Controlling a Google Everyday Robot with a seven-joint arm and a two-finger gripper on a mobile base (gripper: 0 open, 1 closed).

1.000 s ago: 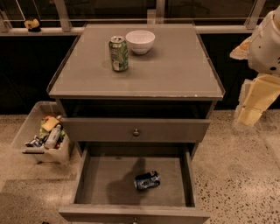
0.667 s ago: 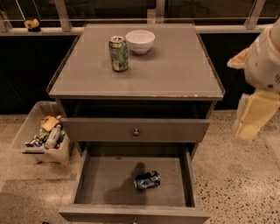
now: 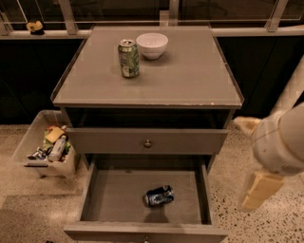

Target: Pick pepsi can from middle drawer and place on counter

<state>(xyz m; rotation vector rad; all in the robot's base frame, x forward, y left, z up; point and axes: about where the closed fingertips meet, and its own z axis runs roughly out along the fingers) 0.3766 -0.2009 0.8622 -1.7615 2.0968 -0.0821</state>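
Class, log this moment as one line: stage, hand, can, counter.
stage: before grasp | hand: right of cabinet, apart from pepsi can | pepsi can: on its side in open middle drawer | counter: green can, white bowl

Speckled floor (image 3: 28, 213) lies under dim warm light. Dark windows (image 3: 118, 9) with pale frames line the back. A clear bin (image 3: 33, 140) of clutter stands at left. The gripper (image 3: 259, 187) hangs right, above the floor.
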